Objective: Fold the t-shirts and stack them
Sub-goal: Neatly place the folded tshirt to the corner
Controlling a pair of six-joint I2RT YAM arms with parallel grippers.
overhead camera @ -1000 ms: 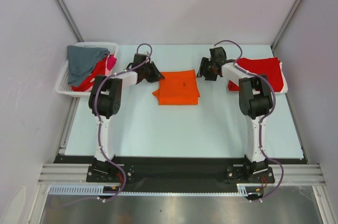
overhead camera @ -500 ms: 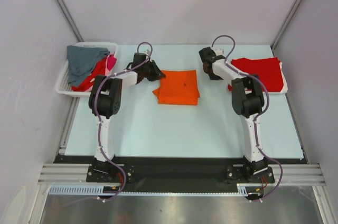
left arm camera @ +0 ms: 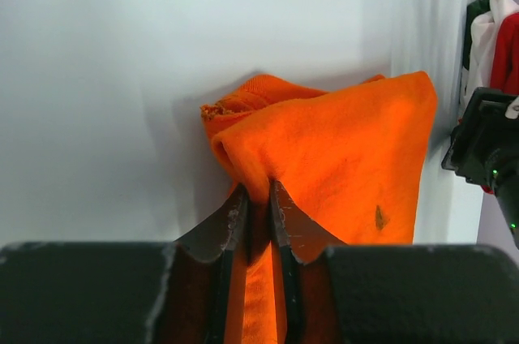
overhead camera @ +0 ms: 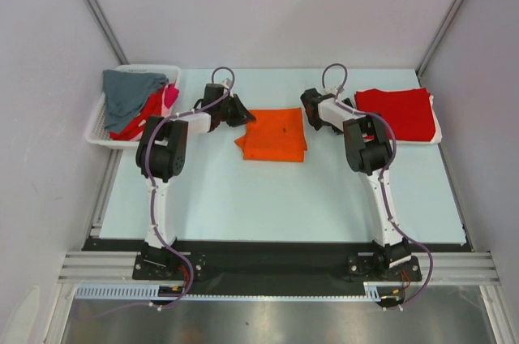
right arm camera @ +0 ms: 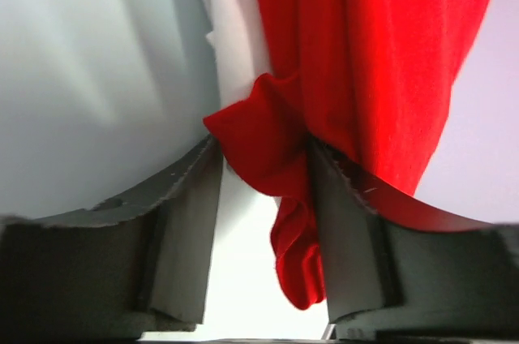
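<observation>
A bright orange t-shirt [overhead camera: 274, 135] lies folded in the middle of the table. My left gripper [overhead camera: 242, 113] is shut on its left edge; in the left wrist view the jaws [left arm camera: 258, 190] pinch a ridge of the orange cloth [left arm camera: 340, 149]. A red t-shirt [overhead camera: 397, 110] lies folded at the right. My right gripper [overhead camera: 312, 110] is between the two shirts. In the right wrist view its jaws [right arm camera: 261, 145] stand apart, with a fold of red cloth [right arm camera: 284, 165] between them against the right finger [right arm camera: 349, 238].
A white mesh basket [overhead camera: 96, 129] at the far left holds a grey tee [overhead camera: 130, 91], a red one [overhead camera: 146, 115] and a pink one [overhead camera: 169, 97]. The red shirt at the right rests on a white layer [overhead camera: 438, 131]. Grey walls close in on both sides.
My right arm's elbow has swung left and its wrist has turned, the gripper moving right toward the red shirt. The left arm and the shirts have not moved.
</observation>
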